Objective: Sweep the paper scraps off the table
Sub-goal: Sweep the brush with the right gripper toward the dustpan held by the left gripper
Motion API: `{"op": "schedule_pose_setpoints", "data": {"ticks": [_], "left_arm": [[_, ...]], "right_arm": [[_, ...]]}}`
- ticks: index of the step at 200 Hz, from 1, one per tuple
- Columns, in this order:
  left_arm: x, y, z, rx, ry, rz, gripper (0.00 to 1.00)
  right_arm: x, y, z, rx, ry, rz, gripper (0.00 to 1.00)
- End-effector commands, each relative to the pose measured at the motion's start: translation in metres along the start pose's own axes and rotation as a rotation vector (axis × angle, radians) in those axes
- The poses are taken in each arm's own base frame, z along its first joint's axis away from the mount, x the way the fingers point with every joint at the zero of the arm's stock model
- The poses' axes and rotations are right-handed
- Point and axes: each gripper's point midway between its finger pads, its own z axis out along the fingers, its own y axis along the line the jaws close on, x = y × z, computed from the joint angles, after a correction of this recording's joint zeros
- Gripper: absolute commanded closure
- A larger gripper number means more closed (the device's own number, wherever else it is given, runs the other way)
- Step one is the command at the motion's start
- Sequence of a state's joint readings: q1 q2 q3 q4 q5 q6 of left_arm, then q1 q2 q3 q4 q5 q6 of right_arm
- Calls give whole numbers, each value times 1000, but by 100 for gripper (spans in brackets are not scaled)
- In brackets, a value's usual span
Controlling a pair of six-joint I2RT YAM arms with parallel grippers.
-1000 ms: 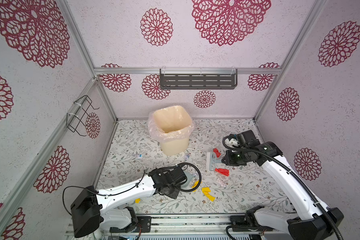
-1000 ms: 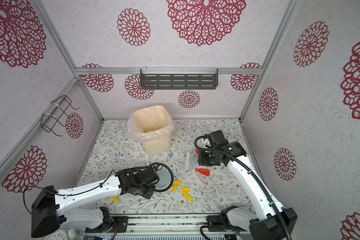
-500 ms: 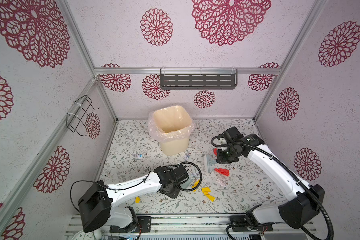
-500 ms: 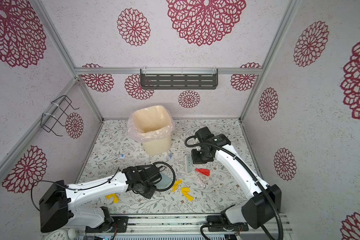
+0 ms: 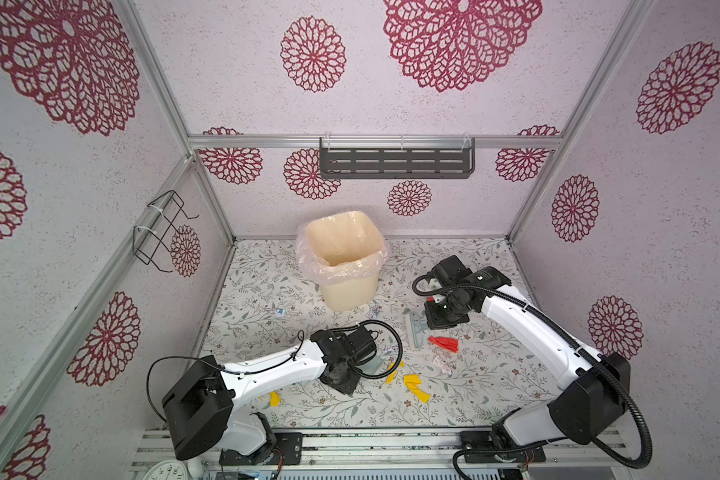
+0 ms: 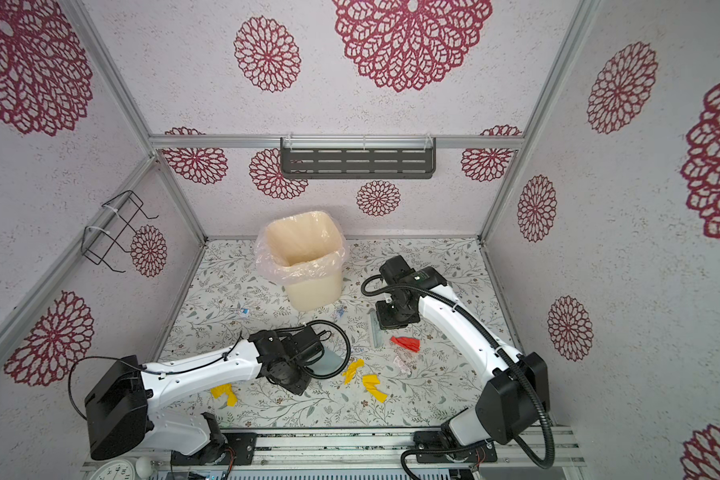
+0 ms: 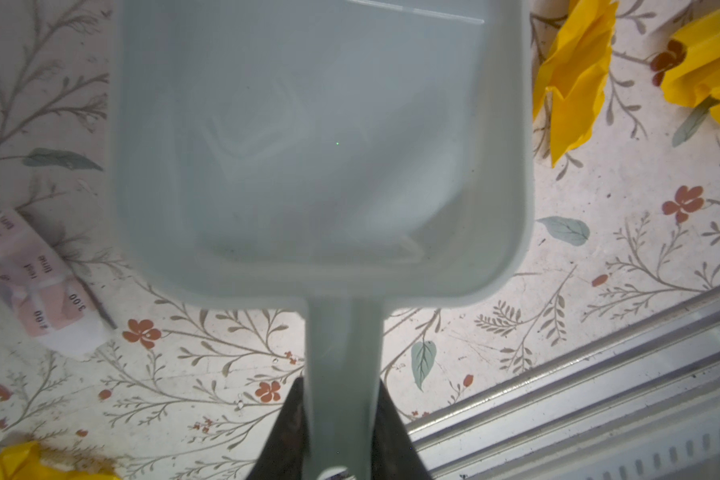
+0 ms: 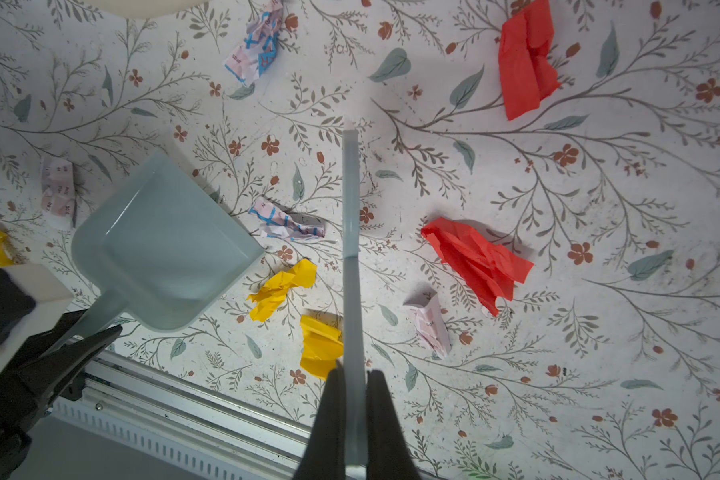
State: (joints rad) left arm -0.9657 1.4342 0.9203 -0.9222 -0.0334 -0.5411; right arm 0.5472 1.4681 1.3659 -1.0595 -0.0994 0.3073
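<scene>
My left gripper [image 7: 340,385] is shut on the handle of the pale blue dustpan [image 7: 321,145], whose pan rests low over the table [image 5: 267,291] with yellow scraps [image 7: 574,79] beside it. My right gripper [image 8: 355,373] is shut on the hand brush [image 8: 351,249], seen edge-on as a thin pale bar. Paper scraps lie around the brush: red [image 8: 479,259] on one side, yellow [image 8: 281,286] and a printed whitish bit [image 8: 287,224] between brush and dustpan [image 8: 163,245]. In both top views the brush [image 5: 415,330] [image 6: 376,330] stands beside the red scrap [image 5: 444,343].
A cream bin with a plastic liner [image 5: 344,257] stands at the back middle. A metal rail [image 5: 350,436] runs along the table's front edge. More scraps lie near the bin [image 5: 279,311] and by the left arm's base [image 5: 274,399].
The right arm's wrist has shifted left over the brush and its elbow has swung inward. The brush head and the dustpan have stayed about where they were.
</scene>
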Motion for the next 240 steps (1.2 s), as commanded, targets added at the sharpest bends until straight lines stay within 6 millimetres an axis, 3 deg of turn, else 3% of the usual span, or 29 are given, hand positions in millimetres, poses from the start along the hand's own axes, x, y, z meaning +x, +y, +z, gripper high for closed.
{"op": "schedule_pose_setpoints", "data": {"ticks": [1,64,143,186,240], "left_arm": [[-10,-5,-4,32,-36,4,100],[-6,-9,4,64,-22,7,100],[-4,-6,10,53,-9,10,100],[-7,-5,10,52,-21,11,100],[-10,-7,14,58,-17,18,100]], "right_arm": [[-8,4,-5,9,-34,-6,100],[-7,18,7,3,-9,-30,100],[-15,41,1,-43,-29,-64,100],[-25,20,-7,93,-63,-100,100],[-31,20,8,127,-40,-141,100]]}}
